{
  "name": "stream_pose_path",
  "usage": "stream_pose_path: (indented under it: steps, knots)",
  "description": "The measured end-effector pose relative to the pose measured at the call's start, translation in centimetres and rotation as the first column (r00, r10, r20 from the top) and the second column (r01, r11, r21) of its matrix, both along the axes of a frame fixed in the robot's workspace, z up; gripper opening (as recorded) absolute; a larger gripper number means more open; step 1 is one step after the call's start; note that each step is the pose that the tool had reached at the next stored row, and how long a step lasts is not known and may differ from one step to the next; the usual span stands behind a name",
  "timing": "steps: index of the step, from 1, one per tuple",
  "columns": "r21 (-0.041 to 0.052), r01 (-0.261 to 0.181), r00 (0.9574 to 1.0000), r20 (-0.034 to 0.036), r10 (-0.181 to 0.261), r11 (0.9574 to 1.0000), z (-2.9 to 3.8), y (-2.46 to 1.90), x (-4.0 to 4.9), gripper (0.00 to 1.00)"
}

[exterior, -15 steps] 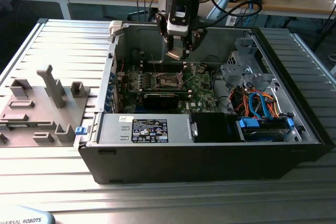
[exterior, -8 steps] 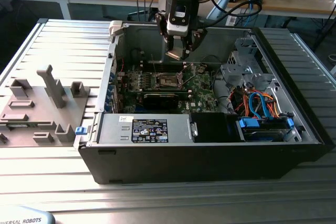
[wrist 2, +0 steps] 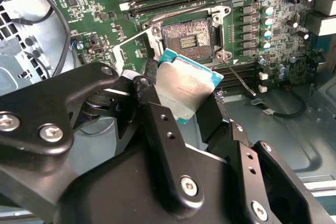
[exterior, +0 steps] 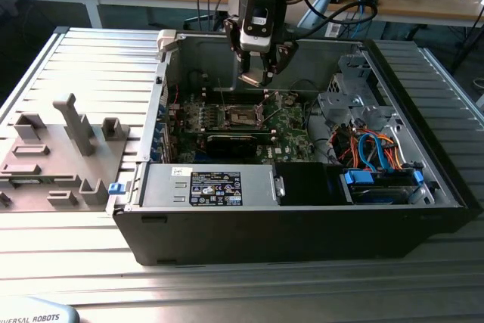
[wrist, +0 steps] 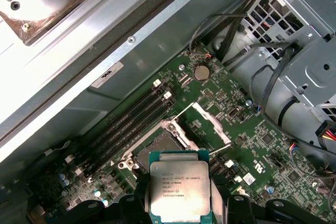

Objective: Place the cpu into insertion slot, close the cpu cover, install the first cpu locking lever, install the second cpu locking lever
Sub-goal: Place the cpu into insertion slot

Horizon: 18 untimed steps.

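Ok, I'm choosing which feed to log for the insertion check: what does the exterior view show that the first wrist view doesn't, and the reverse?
The exterior view adds the whole computer case on the grooved table, its power supply, the grey fixtures on the exterior view's left, and the gripper hanging over the board. The first wrist view adds the cpu, metal top up, clamped in the gripper, and the cpu cover swung open. Shared: the green motherboard and the empty insertion slot.

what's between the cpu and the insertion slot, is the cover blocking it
Nothing visible does. The tool holds the cpu above the bare insertion slot, and the cpu cover stands swung open beside it.
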State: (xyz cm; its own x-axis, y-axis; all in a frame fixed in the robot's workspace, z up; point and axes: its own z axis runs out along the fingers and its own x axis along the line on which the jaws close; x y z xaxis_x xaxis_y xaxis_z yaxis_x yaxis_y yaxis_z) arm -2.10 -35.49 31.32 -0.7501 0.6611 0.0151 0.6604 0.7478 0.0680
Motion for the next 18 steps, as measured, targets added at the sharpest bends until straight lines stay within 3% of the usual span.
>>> stream_pose_path:
  steps: [18]
  knots:
    - [0.0,0.009,1.0,0.0,-0.009,1.0,-0.03,0.0,0.0,0.54]
